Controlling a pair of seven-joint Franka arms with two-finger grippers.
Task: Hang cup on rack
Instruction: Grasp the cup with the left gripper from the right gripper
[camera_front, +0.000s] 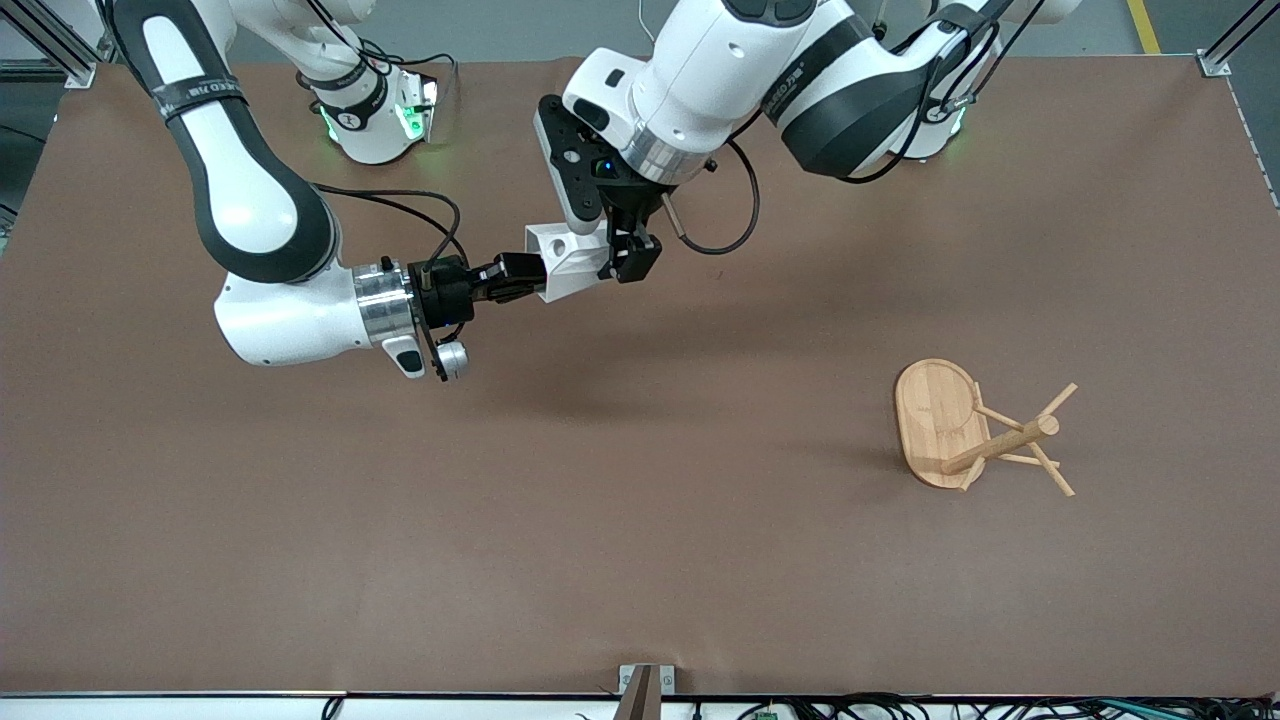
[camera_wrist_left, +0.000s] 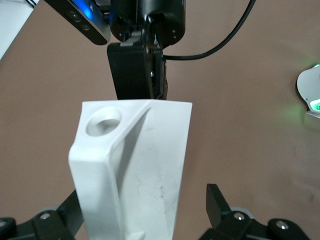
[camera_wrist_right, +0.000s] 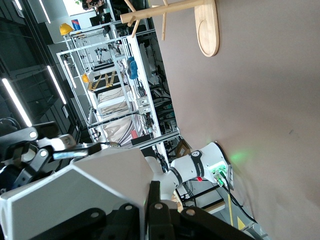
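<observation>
Right gripper (camera_front: 520, 278) jaws clamp the cup (camera_front: 562, 262) in the air; left gripper (camera_front: 628, 262) jaws spread wide around it.

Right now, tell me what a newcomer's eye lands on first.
The white cup held in the air over the table's middle: the right gripper is shut on it while the open left gripper straddles its other end. Then the bamboo rack, standing alone toward the left arm's end.

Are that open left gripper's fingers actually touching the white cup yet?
Apart. In the left wrist view one finger stands clear of the cup, brown table between them.
</observation>
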